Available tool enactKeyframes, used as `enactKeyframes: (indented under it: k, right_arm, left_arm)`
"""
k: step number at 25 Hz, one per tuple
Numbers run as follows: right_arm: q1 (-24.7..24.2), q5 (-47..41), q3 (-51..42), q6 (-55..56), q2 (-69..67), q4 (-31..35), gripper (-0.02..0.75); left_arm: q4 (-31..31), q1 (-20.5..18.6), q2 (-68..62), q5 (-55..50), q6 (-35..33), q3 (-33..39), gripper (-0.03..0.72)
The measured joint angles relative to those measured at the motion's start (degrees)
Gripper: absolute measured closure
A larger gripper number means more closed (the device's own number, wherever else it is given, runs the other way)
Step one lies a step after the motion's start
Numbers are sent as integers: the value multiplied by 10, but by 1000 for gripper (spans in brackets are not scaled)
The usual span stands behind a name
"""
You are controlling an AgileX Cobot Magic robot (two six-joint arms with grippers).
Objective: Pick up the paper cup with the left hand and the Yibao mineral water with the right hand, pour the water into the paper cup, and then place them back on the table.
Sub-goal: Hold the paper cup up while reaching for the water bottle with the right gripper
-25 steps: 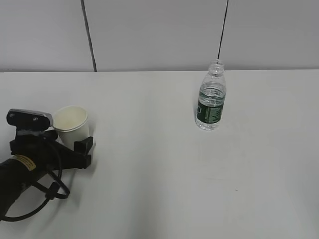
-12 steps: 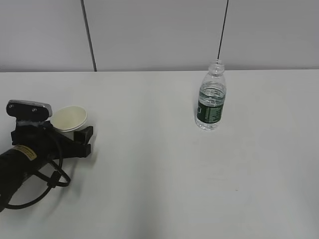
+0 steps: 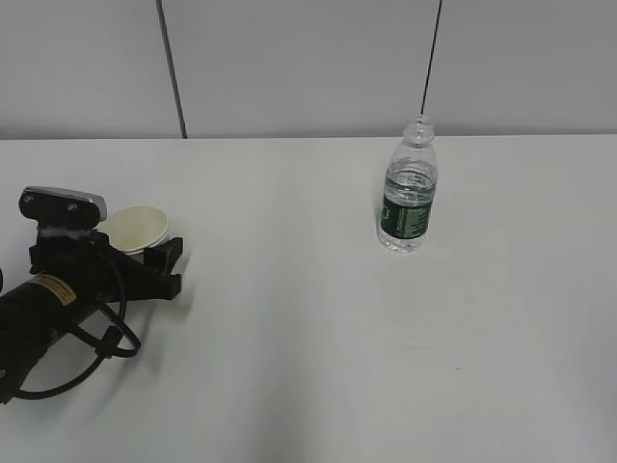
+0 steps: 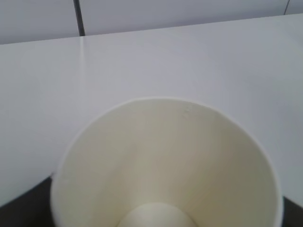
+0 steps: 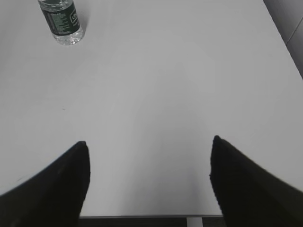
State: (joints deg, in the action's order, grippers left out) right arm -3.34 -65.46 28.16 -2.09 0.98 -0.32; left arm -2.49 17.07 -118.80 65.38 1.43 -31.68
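The tapered paper cup (image 3: 136,230) is clamped by the left end effector (image 3: 145,262); the right end effector (image 5: 147,163) is spread open above the smooth white surface (image 3: 308,328).

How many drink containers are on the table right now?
2. The paper cup sits at the left, between the left gripper's fingers. The water bottle stands alone on the right. Nothing else appears on the table.

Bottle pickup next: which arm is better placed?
Right. Its end effector is open and empty, with the Yibao mineral water ahead on its side of the table. The left end effector is around the paper cup.
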Motion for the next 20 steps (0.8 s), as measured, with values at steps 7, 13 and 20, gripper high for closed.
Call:
enactKeyframes:
  k: [7, 13, 20]
  right_arm:
    - [0, 0, 0, 0, 0, 3, 153]
    - [0, 0, 0, 0, 0, 3, 153]
    - [0, 0, 0, 0, 0, 0, 153]
  left_arm:
    - [0, 0, 0, 0, 0, 0, 171]
    - [-1, 0, 0, 0, 8, 0, 238]
    - [-13, 0, 0, 0, 9, 0, 284]
